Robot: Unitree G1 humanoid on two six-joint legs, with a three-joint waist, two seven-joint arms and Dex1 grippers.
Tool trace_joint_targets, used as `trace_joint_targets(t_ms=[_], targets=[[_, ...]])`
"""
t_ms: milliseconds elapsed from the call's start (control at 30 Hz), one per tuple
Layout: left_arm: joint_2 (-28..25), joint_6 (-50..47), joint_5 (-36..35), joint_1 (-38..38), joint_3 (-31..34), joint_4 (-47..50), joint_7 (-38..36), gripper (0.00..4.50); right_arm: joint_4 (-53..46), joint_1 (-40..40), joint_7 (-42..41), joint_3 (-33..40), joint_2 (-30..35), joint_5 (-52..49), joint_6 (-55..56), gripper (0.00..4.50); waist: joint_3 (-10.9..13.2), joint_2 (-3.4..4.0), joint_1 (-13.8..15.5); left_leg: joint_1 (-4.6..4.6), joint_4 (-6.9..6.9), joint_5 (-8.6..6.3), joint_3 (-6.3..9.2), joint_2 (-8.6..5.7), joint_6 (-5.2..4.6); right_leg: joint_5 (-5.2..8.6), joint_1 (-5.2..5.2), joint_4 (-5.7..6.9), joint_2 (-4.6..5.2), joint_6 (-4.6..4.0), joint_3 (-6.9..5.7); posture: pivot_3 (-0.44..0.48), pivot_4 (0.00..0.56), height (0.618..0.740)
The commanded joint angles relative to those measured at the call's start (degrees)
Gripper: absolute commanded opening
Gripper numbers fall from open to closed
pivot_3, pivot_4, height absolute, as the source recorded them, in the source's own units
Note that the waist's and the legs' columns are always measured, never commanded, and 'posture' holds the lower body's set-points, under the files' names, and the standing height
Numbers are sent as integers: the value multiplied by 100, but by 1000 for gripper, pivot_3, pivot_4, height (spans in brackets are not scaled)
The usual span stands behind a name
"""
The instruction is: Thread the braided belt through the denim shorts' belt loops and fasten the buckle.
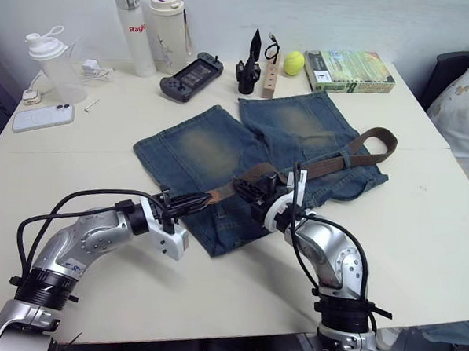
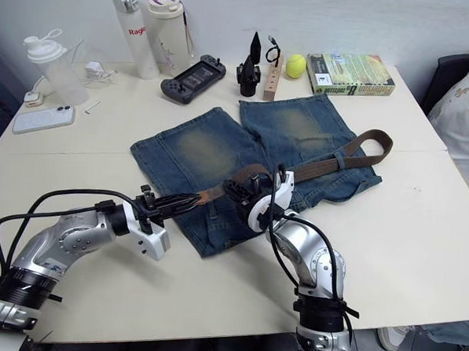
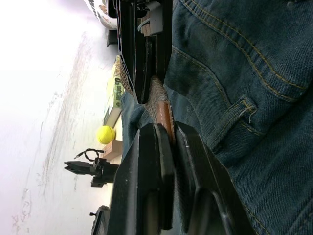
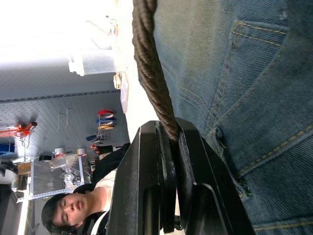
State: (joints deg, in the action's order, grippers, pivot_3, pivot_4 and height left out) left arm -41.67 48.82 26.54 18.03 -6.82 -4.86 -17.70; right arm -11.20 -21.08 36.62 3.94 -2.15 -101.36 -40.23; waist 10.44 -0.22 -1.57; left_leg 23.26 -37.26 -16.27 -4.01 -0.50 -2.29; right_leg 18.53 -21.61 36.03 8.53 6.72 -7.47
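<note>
The denim shorts (image 1: 195,146) lie flat mid-table, waistband toward me. The braided belt (image 1: 329,163) crosses the waistband and curls into a loop past the right leg's edge. My left gripper (image 1: 204,198) is shut on the belt's smooth brown leather end (image 3: 164,113), low over the waistband. Just to its right, my right gripper (image 1: 253,191) is shut on the braided part (image 4: 155,73). The two grippers nearly touch. One of the belt loops (image 3: 231,121) shows beside the left fingers. The buckle is hidden.
Along the table's far edge stand two bottles (image 1: 148,29), a shaker (image 1: 53,60), a phone (image 1: 42,118), a game controller (image 1: 191,75), a black tool stand (image 1: 250,66), a wooden block (image 1: 271,75), a yellow ball (image 1: 294,63) and a book (image 1: 350,71). A person (image 4: 73,208) sits beside the table.
</note>
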Motion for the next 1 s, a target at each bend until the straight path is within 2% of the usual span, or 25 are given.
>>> trace_joint_targets(t_ms=[33, 133, 167, 267, 400, 600, 867, 1000], targets=[[-69, -3, -435, -56, 43, 236, -140, 2199, -144, -49, -371, -92, 163, 89, -147, 0, 0, 0, 3, 0, 0, 0, 0, 0, 0, 0, 0, 0, 0, 0, 0, 0, 150, 723], [-137, -204, -739, -213, 13, 360, -449, 3684, -163, -36, -546, -27, 117, 200, 26, 0, 0, 0, -1, 0, -2, 0, 1, 0, 0, 0, 0, 0, 2, 0, 2, 0, 150, 723], [-193, -435, -1187, -436, 107, 470, -614, 4082, -149, -34, -737, 57, 188, 422, 115, 0, 0, 0, -2, 0, -1, 0, 0, 1, 0, 0, 0, -1, 2, 0, 2, 0, 150, 723], [-433, -874, -2029, -1052, 378, 681, -987, 4082, -162, 15, -1171, 221, 338, 875, 279, 0, 0, 3, -20, -3, 2, 0, 0, 4, 0, 0, 0, -2, 3, 0, 8, 0, 150, 723], [-560, -1331, -2676, -1641, 697, 945, -1259, 4082, -137, 136, -1546, 261, 460, 1452, 376, 0, 2, 6, -2, -3, 1, 0, 2, 14, 3, 0, 0, -5, 2, 0, 11, 0, 150, 723], [-454, -1670, -2833, -1799, 889, 1145, -1408, 4082, -116, 329, -2023, 55, 502, 2210, 273, 0, 2, 6, 16, -1, -3, 0, 3, 11, 4, 0, 5, -6, 1, -1, 30, 0, 150, 723], [-243, -2831, -3996, -2151, 965, 1701, -1946, 4082, -119, 481, -2441, -236, 370, 2942, 131, 0, 2, 7, -10, -4, 2, 0, 1, 11, 5, 0, 2, -5, -1, -1, 39, 0, 150, 723], [-196, -2994, -3950, -2196, 1078, 1804, -2036, 4082, -110, 461, -2546, -253, 262, 3108, 29, 0, 2, 7, 3, -5, 2, 1, 2, 12, 8, 0, 2, -5, -6, -1, 46, 0, 150, 723]])
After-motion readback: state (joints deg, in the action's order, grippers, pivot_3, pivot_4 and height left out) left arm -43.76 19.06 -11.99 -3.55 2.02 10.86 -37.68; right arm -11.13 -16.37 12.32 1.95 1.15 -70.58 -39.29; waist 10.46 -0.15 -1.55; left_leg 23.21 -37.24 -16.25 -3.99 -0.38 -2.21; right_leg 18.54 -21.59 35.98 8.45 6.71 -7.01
